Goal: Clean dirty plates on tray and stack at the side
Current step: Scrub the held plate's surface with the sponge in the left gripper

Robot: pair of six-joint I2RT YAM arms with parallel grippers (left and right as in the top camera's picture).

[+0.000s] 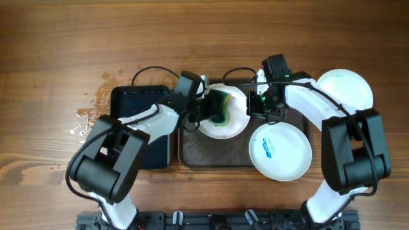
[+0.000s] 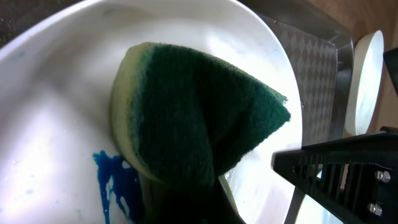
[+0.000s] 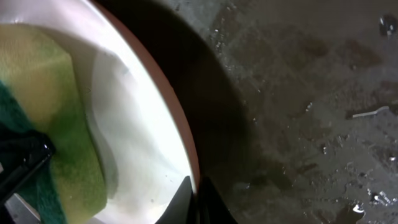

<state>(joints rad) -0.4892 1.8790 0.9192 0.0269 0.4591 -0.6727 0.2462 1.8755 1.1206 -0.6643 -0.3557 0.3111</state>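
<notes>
Left gripper (image 1: 209, 110): one, clamped on the sponge (image 2: 199, 112), whose green face is up and yellow layer beneath, pressed into the held plate
Right gripper (image 3: 194, 198): one, closed on that plate's rim, at its 3 o'clock edge in the overhead view
Sponge count: one, folded, covering much of the plate's middle
Plates: three, round and white
Held plate (image 1: 233, 124): over the 12 o'clock end of the tray (image 1: 211, 153); a shadow lies on the tray floor beneath the gripped edge; a blue smear (image 2: 115, 180) shows just beside the sponge
Second plate (image 1: 281, 152): at the tray's 4 o'clock corner, overlapping its rim, with a blue smear at centre
Third plate (image 1: 346, 89): on the table (image 1: 64, 38) at 2 o'clock, off the tray, no smear visible
Tray: one, dark, with a textured floor that is wet in the right wrist view
Black tray (image 1: 137, 102): one, just beside the tray at its 9 o'clock, partly under the left arm
Arms: both reach in from the 6 o'clock edge with elbows spread outward; the wrists meet at the held plate, left from 9 o'clock, right from 3 o'clock
Table: brown wood grain, with water drops (image 1: 89, 112) at the black tray's 9 o'clock
</notes>
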